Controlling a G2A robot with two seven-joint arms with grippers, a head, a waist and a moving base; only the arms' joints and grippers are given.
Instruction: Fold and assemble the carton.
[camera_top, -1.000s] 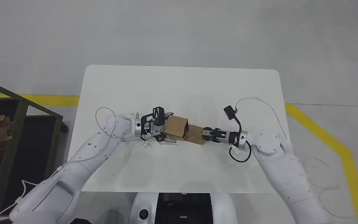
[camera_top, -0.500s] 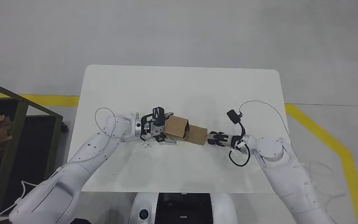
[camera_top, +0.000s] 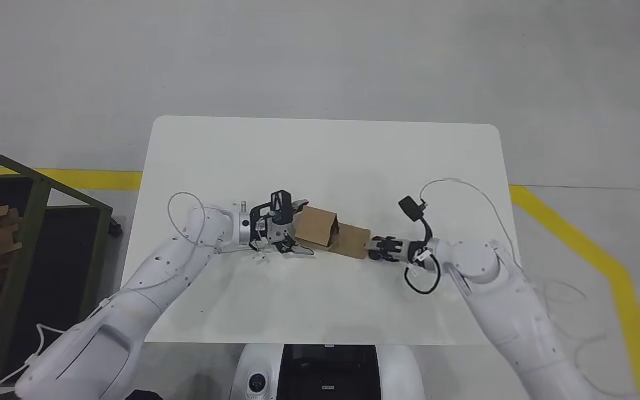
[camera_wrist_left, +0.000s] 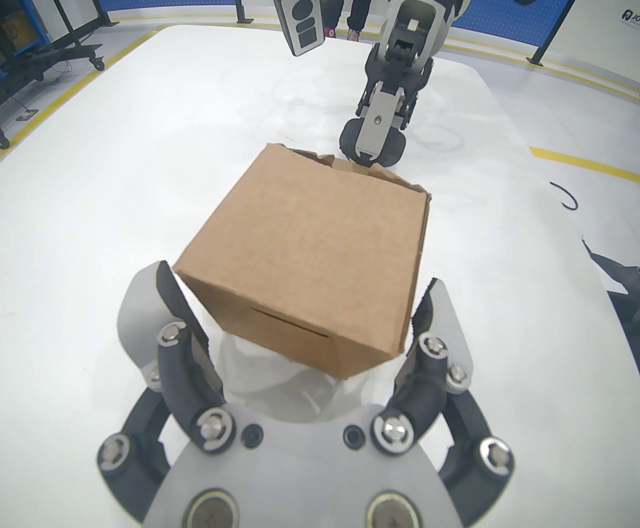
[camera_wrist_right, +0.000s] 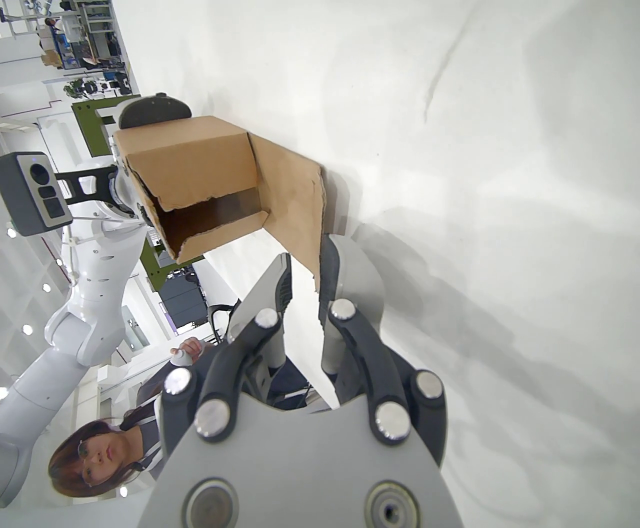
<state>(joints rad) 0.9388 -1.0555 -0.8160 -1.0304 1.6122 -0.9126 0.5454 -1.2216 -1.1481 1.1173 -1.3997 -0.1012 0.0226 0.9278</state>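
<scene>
A small brown carton (camera_top: 318, 226) lies on its side in the middle of the white table (camera_top: 420, 160). Its closed end (camera_wrist_left: 300, 260) sits between the fingers of my left gripper (camera_wrist_left: 296, 280), which is wide open around it. The far end is open, with torn edges, and one flap (camera_wrist_right: 295, 200) spreads out on the table. My right gripper (camera_wrist_right: 306, 257) is at that flap's outer edge, its fingers drawn close with a thin gap. The flap's edge rests against one finger (camera_wrist_right: 332, 270). From above, the right gripper (camera_top: 373, 246) is just right of the flap (camera_top: 350, 240).
A thin cable (camera_top: 465, 185) loops over the table from the right wrist. A dark green rack (camera_top: 30, 215) stands on the floor to the left of the table. Wide bare table surface lies behind and in front of the carton.
The right gripper drew back a little from the flap toward the right, then crept back toward it. The left gripper and the carton have stayed in place.
</scene>
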